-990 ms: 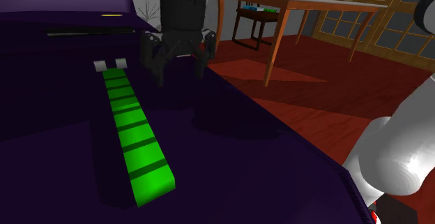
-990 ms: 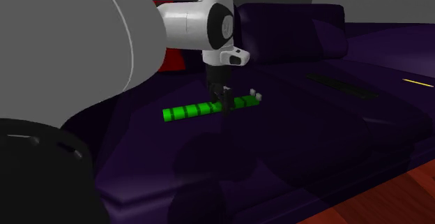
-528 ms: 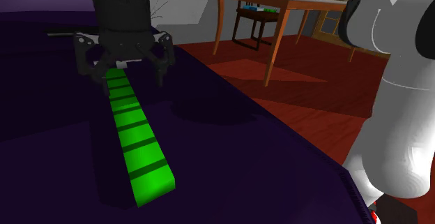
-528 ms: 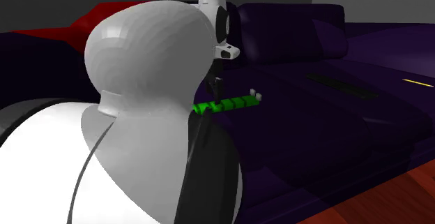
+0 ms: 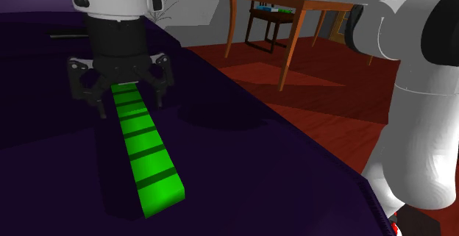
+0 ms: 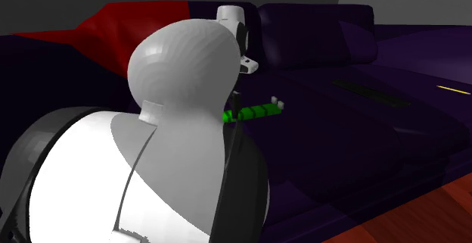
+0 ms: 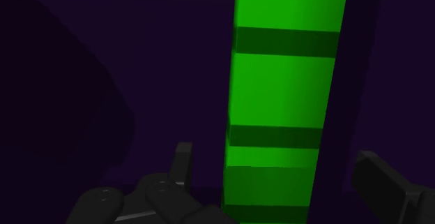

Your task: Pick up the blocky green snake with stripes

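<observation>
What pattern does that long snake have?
The snake is bright green with darker green bands; the wrist view shows it best.

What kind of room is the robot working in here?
Probably a living room: a dark purple sofa bearing the green snake, and a wooden table with a chair.

My gripper (image 5: 126, 102) hangs over the far end of the green snake (image 5: 147, 157). My fingers are spread wide, one on each side of its blocky body, and I cannot tell whether they touch it. The snake lies straight on the dark purple surface (image 5: 250, 154), bright green with darker stripes across it. My white arm (image 5: 423, 124) rises at the view's right. Beyond the surface's edge a wooden table (image 5: 309, 6) and a chair (image 5: 263, 23) stand on a red floor (image 5: 331, 102).
</observation>
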